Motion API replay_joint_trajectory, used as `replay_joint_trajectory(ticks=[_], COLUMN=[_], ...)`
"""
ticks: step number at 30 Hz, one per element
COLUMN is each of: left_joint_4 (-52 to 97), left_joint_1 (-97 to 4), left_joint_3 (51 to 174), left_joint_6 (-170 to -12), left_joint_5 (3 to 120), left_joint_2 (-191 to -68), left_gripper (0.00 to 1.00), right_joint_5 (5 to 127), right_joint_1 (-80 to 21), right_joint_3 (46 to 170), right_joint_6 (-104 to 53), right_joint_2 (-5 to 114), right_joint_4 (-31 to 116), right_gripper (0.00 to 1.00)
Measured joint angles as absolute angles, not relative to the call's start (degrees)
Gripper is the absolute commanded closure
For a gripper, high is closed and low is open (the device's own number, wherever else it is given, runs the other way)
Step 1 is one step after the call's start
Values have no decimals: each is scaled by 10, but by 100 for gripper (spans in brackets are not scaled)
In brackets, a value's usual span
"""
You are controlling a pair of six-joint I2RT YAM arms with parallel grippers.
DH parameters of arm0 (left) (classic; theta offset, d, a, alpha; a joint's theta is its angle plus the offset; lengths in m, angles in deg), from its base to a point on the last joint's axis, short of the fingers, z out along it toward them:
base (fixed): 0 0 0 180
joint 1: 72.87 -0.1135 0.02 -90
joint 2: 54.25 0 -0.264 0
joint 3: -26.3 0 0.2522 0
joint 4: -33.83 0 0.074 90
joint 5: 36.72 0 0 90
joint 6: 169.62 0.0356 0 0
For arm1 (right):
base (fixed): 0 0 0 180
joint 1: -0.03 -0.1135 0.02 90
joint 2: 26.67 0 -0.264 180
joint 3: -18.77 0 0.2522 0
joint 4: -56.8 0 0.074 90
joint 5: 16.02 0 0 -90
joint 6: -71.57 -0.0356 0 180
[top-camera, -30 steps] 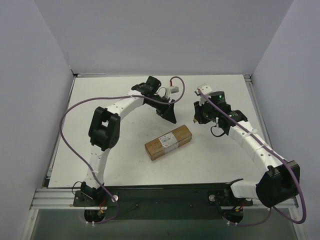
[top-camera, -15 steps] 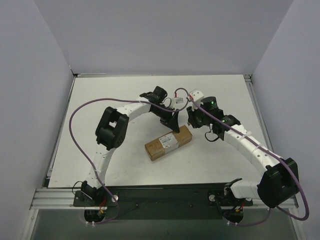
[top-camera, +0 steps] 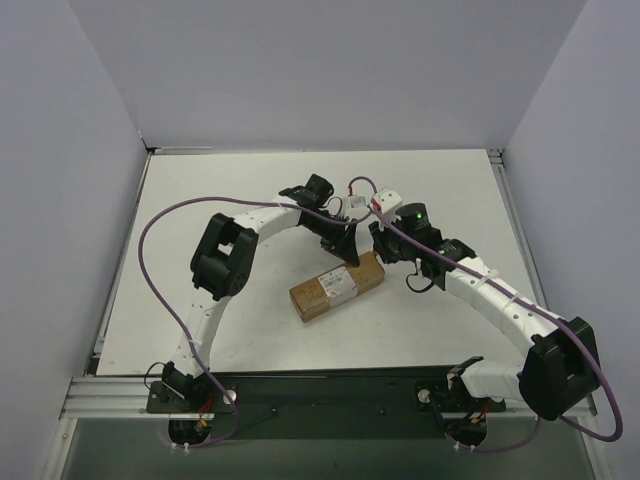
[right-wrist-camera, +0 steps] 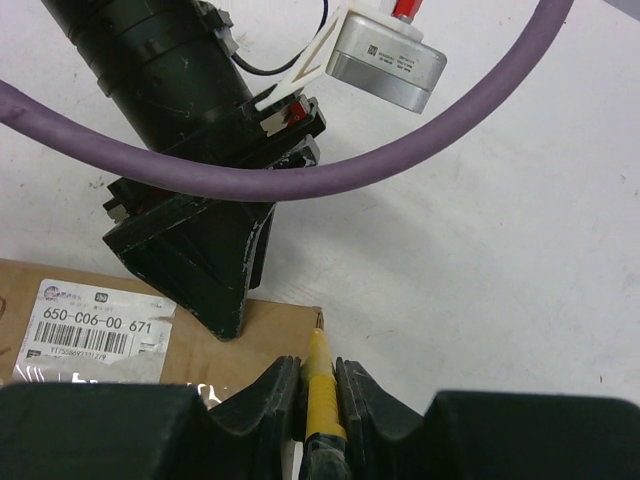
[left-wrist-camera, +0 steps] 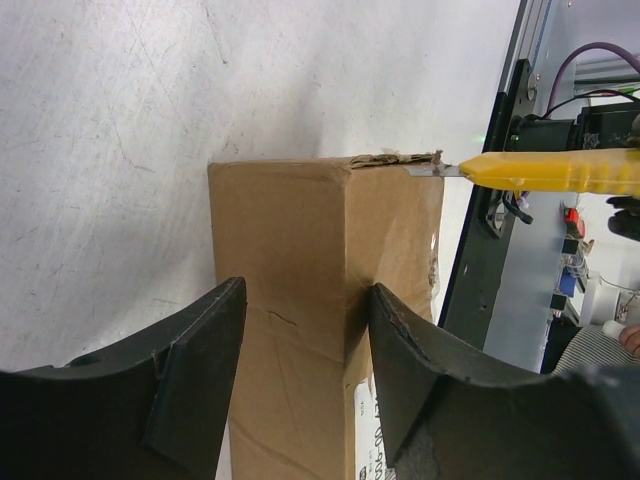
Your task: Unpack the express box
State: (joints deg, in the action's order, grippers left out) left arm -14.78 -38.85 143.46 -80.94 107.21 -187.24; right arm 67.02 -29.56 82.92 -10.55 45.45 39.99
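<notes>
Left fingers [left-wrist-camera: 200, 370] spread astride express box [left-wrist-camera: 290, 250] end; right fingers [right-wrist-camera: 262, 400] pinching yellow knife [right-wrist-camera: 320, 390], blade at box corner.

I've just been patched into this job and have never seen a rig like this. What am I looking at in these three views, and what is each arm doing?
The machine is two white robot arms, a left arm and a right arm. They are bolted at the near edge of a table, and each ends in a two-finger gripper.

The wide picture comes from a fixed camera above and behind the arms. The other two come from a camera on each wrist, looking past that arm's own fingers.

On the table lies the express box, brown cardboard with a white label.

The left gripper is open over the box's end. I cannot tell whether its fingers press the box.

The right gripper is shut on a yellow utility knife. The knife's blade meets the top edge of that same end, where the card looks torn.
</notes>
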Motion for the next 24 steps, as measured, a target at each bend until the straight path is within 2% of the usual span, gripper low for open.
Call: replay_joint_trajectory(ticks=[24], left_joint_4=[-141], left_joint_1=[-388], left_joint_3=[1430], left_joint_6=[-819], left_joint_5=[1078], left_joint_2=[-1872], left_gripper=[41], right_joint_5=[673], right_joint_1=[-297], right_joint_3=[818], right_joint_6=[-87], right_joint_2=[467], right_joint_4=[442], right_gripper=[100])
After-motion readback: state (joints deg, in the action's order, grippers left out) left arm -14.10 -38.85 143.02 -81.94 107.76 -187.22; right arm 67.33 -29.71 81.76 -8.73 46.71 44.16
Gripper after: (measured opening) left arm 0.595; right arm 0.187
